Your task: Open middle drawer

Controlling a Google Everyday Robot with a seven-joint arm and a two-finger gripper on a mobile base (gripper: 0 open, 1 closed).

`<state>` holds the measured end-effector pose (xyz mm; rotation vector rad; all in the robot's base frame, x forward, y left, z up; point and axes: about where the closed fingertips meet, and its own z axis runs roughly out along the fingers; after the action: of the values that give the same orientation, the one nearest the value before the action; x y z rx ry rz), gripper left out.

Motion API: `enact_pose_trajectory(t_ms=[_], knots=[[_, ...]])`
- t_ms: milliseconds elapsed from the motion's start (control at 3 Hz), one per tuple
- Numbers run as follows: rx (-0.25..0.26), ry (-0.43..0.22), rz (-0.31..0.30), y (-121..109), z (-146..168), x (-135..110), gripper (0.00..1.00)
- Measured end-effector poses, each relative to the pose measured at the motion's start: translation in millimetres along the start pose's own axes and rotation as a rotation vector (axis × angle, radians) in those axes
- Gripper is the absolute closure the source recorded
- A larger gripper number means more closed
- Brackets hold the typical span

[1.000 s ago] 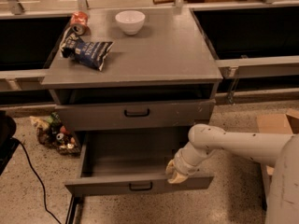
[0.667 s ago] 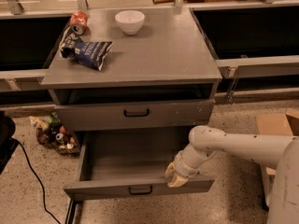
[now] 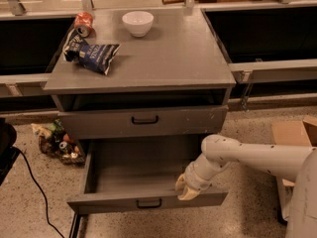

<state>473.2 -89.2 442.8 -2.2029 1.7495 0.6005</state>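
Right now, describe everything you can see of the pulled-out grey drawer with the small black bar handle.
The low, wide grey middle drawer is pulled well out of the grey cabinet, beneath another grey drawer front. It looks like painted metal, with a flat front, a small black bar handle at centre and a plain grey inside holding nothing visible. The robot's pale hand rests at the front's top edge, right of the handle.

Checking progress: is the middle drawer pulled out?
Yes, the middle drawer shows its grey inside, with the gripper at its front edge.
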Motion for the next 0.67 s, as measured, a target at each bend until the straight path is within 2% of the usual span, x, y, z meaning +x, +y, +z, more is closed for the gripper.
enact_pose_trajectory(t_ms=[667], knots=[[0.0,0.0,0.0,0.1,0.0,0.0,0.34]])
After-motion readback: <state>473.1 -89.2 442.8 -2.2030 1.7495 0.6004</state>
